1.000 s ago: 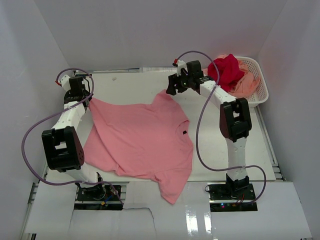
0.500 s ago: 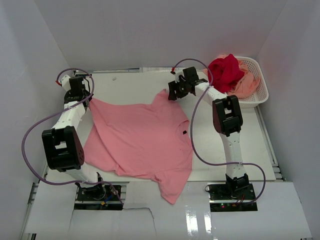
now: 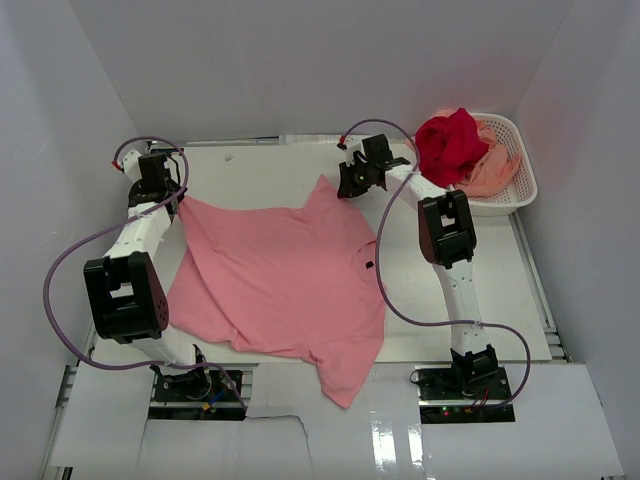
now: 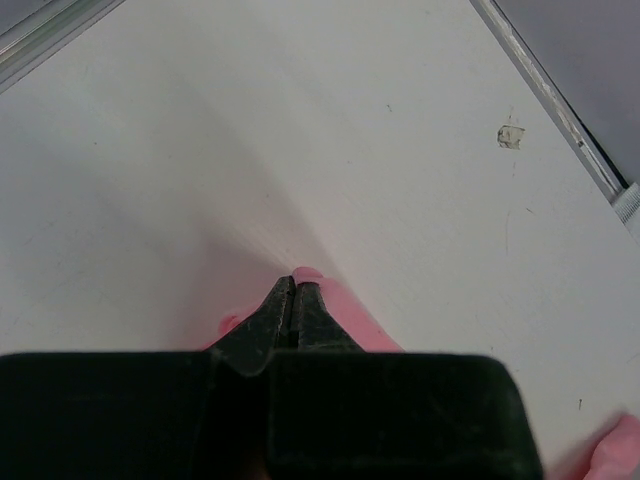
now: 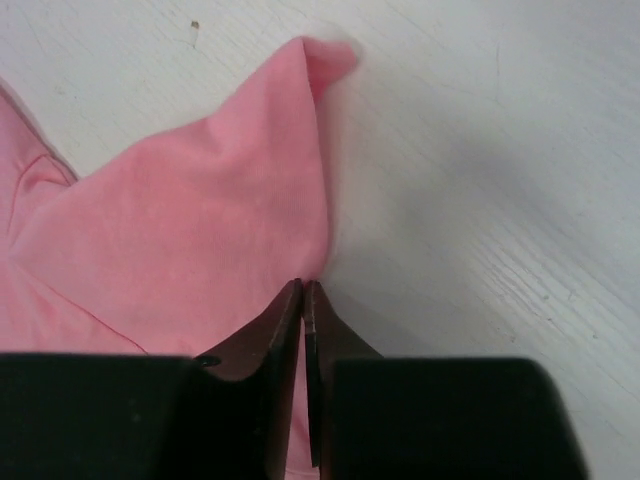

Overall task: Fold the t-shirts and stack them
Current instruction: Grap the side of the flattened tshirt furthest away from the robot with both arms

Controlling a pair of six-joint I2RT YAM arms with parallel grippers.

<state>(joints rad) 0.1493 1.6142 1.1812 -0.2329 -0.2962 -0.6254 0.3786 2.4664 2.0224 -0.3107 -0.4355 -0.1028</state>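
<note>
Pink t-shirt (image 3: 280, 280) lies spread on the table (image 3: 270, 165) beside the white lattice basket (image 3: 520, 185), which holds the deep red t-shirt (image 3: 450, 145) and the peach t-shirt (image 3: 490, 172). I read the left gripper (image 4: 294, 290) and the right gripper (image 5: 303, 295) as pressed together, each pinching the pink t-shirt's far edge, the right one nearer the basket.

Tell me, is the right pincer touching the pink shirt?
Touching. The right wrist view shows the right pincer closed on the pink shirt, the cloth's edge running straight in between its tips.
</note>
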